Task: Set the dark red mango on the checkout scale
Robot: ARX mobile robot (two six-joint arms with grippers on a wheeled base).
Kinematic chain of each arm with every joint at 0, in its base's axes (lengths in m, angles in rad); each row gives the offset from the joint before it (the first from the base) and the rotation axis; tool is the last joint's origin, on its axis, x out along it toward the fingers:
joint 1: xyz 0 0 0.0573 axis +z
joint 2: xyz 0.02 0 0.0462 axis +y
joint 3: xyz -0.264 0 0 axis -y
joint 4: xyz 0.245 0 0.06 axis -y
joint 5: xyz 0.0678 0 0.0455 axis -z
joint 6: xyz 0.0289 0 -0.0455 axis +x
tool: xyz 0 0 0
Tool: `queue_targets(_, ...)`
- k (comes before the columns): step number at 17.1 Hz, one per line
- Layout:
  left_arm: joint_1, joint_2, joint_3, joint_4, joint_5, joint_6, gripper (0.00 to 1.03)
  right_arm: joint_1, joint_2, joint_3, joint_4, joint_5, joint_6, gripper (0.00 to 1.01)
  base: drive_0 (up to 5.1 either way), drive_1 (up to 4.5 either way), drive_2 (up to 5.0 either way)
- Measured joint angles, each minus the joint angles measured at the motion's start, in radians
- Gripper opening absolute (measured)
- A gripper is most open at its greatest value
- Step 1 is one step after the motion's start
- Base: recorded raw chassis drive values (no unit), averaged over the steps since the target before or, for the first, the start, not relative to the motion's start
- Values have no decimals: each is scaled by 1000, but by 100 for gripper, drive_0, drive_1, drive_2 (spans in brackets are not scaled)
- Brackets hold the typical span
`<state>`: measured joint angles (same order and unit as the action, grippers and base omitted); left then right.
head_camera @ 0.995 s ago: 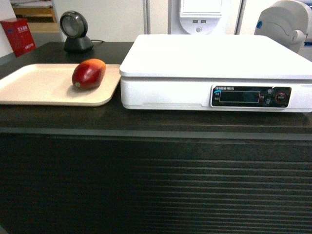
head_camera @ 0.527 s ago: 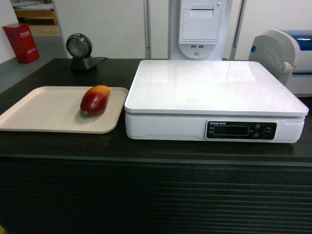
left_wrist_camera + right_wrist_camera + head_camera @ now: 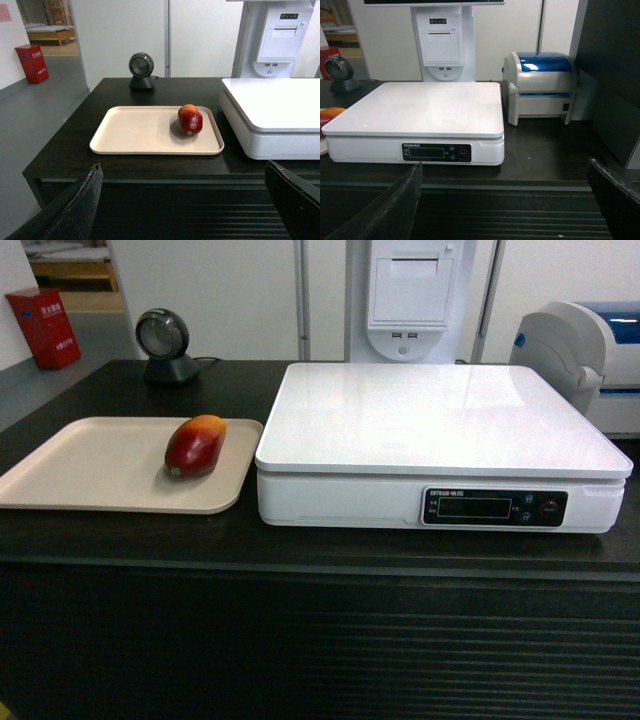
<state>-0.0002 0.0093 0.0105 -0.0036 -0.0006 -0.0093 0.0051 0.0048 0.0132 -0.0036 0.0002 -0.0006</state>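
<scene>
Nothing differs from half a second ago: the head view matches. One dark red mango [image 3: 195, 446] lies on one beige tray [image 3: 80, 465], just beside one white scale [image 3: 440, 420] on the dark checkout surface [image 3: 320, 545]. Both the left end effector [image 3: 187, 200] and right end effector [image 3: 507, 200] stand wide, short of the surface, mango ahead of the left.

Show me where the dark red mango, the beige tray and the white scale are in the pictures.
dark red mango [image 3: 195, 446], head view, middle of its red skin.
beige tray [image 3: 90, 462], head view, bare floor left of the fruit.
white scale [image 3: 430, 415], head view, centre of the glossy platform.
</scene>
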Motion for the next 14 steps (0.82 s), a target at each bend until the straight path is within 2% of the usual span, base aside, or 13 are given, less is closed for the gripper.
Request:
queue_targets(7,0,0,0,0,0,0,98,0,0,0,0,0,0,98,0,0,0)
queue_targets(9,-16,4,1,-5,-27,-7,98,0,0,0,0,0,0,98,0,0,0)
queue_targets(10,-20,6,1,-7,-53,-12,98,0,0,0,0,0,0,98,0,0,0)
queue_targets(12,-110,54,10,8,-232,-50,98,0,0,0,0,0,0,98,0,0,0)
queue_targets(14,-189,118,31,51,-359,-63,98,0,0,0,0,-1,0,98,0,0,0)
